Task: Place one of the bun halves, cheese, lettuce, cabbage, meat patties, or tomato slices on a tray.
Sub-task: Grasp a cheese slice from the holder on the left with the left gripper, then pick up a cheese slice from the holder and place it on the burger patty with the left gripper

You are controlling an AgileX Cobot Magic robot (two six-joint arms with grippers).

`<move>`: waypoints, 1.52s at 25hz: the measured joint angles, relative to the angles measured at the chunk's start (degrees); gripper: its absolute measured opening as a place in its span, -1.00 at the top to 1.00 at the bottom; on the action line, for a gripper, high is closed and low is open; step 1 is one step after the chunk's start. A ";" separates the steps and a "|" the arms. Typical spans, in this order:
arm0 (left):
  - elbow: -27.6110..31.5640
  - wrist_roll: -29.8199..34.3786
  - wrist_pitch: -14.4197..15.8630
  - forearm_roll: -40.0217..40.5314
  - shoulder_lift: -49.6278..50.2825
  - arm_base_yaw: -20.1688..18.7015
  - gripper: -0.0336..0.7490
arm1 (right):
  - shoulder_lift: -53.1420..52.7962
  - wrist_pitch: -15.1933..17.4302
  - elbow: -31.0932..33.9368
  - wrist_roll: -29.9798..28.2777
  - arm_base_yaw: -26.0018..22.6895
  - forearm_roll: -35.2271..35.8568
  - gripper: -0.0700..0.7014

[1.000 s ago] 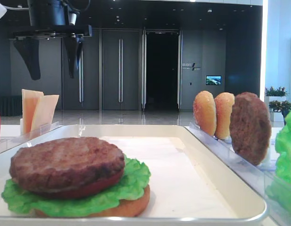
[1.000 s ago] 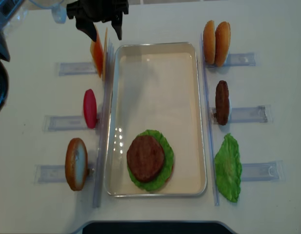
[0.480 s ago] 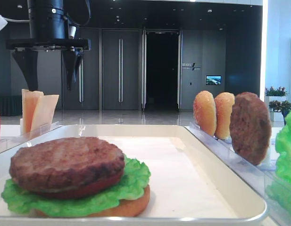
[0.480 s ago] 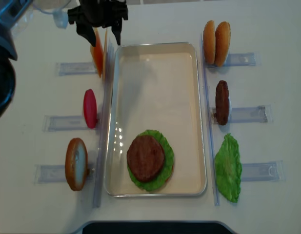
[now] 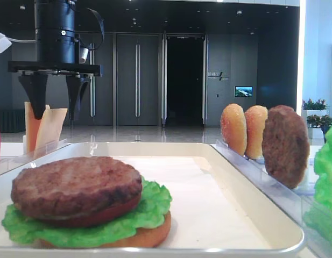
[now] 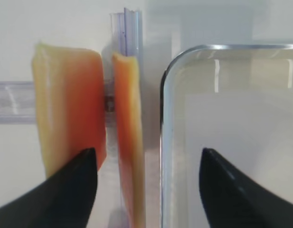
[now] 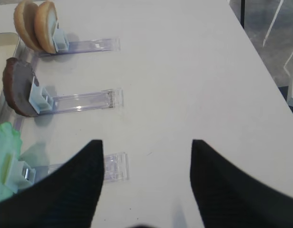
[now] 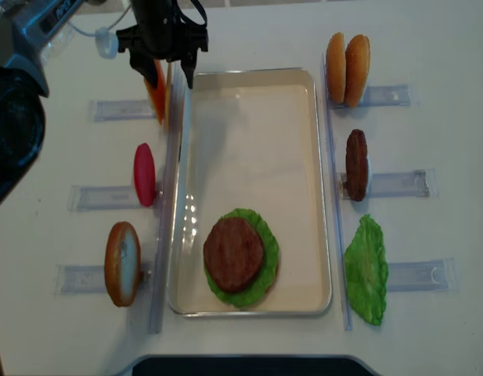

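Note:
Two cheese slices stand upright in a clear rack just left of the tray's far corner, the outer one and the inner one, also visible from above. My left gripper hangs open over them. The inner slice lies between its fingers, one finger is at the outer slice's edge, and the other is above the tray rim. On the cream tray sits a stack: bun half, lettuce, meat patty. My right gripper is open over bare table.
Clear racks flank the tray. On the right stand two bun halves, a patty and a lettuce leaf. On the left are a tomato slice and a bun half. The table edge runs along the right.
My left gripper has come down towards the cheese slices and its fingers have drawn in a little. Nothing on the tray or racks has moved.

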 joint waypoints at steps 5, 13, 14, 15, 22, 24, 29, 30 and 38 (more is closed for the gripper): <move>0.00 1.03 0.00 0.99 0.00 0.00 0.20 | 0.00 0.00 0.00 0.00 0.00 0.00 -0.26; -0.21 5.10 0.45 1.52 0.00 0.00 0.82 | 0.00 0.00 0.00 0.00 0.00 0.00 -0.26; -0.48 5.59 0.58 1.52 0.00 0.00 0.83 | 0.00 0.00 0.00 0.00 0.00 0.00 -0.26; -0.93 5.98 0.73 1.52 0.07 0.00 0.83 | 0.00 0.00 0.00 0.00 0.00 0.00 -0.26; -3.20 7.86 0.95 -4.06 -2.06 0.00 0.83 | 0.00 0.00 0.00 0.00 0.00 0.00 -0.26; -3.32 8.67 0.95 -6.75 -3.88 -0.02 0.83 | 0.00 0.00 0.00 0.00 0.00 0.00 -0.26; -3.07 9.27 1.23 -8.76 -8.78 -1.40 0.83 | 0.00 0.00 0.00 0.00 0.00 0.00 -0.26; -3.07 9.27 1.30 -8.83 -9.64 -1.80 0.83 | 0.00 0.00 0.00 0.00 0.00 0.00 -0.26; 1.07 10.44 1.47 -13.54 -17.55 -6.34 0.83 | 0.00 0.00 0.00 0.00 0.00 0.00 -0.26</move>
